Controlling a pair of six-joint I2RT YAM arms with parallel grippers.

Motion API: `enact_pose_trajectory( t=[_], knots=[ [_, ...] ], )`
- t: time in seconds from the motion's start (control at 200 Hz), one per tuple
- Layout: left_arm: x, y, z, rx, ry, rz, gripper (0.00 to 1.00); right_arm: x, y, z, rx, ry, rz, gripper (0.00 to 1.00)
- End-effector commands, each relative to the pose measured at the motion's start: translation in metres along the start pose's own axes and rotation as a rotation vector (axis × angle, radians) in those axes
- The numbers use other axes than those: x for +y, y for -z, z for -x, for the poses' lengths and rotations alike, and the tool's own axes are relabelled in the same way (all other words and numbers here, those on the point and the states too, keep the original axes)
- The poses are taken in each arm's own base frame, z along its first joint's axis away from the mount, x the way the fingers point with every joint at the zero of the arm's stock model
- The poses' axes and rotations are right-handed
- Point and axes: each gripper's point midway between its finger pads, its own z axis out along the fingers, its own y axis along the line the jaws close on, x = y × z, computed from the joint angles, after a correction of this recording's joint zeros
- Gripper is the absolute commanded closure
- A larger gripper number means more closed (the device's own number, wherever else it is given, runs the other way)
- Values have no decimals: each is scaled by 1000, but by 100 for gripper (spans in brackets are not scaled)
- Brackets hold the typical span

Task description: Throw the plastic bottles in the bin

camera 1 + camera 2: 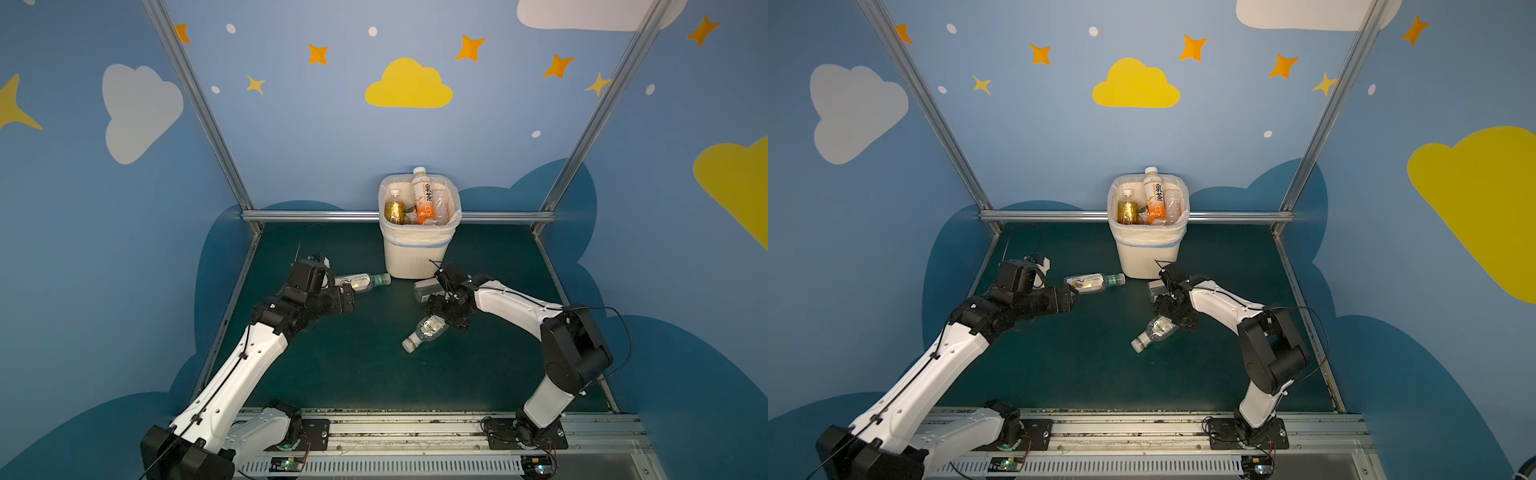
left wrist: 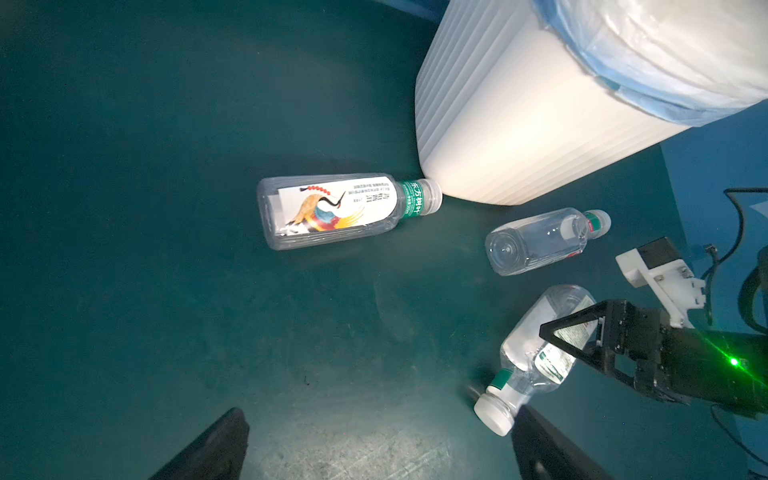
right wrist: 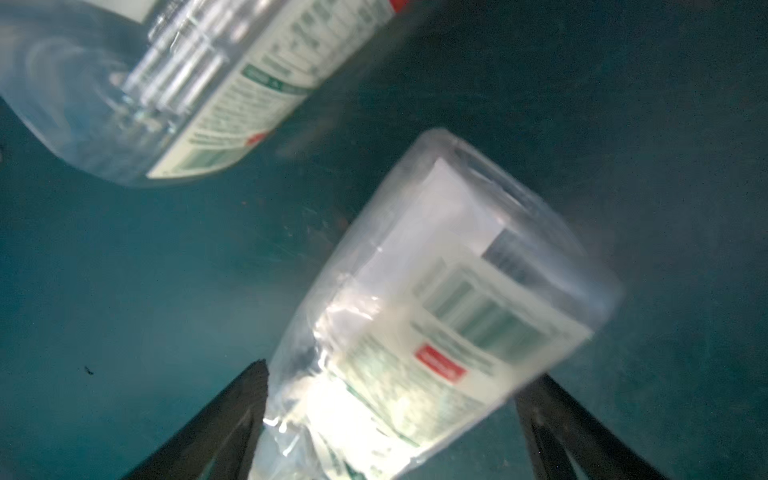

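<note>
Three plastic bottles lie on the green mat. A crane-label bottle (image 1: 365, 281) (image 2: 345, 210) lies with its cap against the foot of the bin (image 1: 415, 253) (image 2: 519, 137). My left gripper (image 1: 348, 298) (image 2: 382, 440) stands open just short of its base, with nothing between the fingers. A white-capped bottle (image 1: 424, 332) (image 3: 436, 311) lies between the open jaws of my right gripper (image 1: 441, 319) (image 3: 390, 415); a gap shows on one side. A third clear bottle (image 1: 424, 289) (image 2: 544, 241) lies beside the bin, partly hidden by the right wrist.
The bin stands at the back middle against the rail, with several bottles in it; an orange-label bottle (image 1: 423, 195) sticks up above the rim. Aluminium frame posts and blue walls close in the mat on three sides.
</note>
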Motion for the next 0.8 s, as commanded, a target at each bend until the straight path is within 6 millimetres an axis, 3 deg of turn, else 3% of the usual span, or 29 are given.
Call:
enact_pose_trajectory(
  t=[0.0, 0.36, 0.546, 0.686, 0.796],
  knots=[
    [11, 9, 3, -30, -39, 52, 0, 12, 1, 16, -57, -15, -4, 7],
    [21, 9, 7, -34, -58, 70, 0, -2, -20, 11, 11, 5, -116, 10],
    [21, 1, 8, -25, -48, 54, 0, -5, -6, 13, -7, 21, -115, 38],
    [18, -3, 10, -23, -35, 39, 0, -4, 34, 16, -70, 37, -68, 40],
    [16, -3, 12, -29, -22, 32, 0, 7, 97, 27, -193, 68, 20, 43]
  ],
)
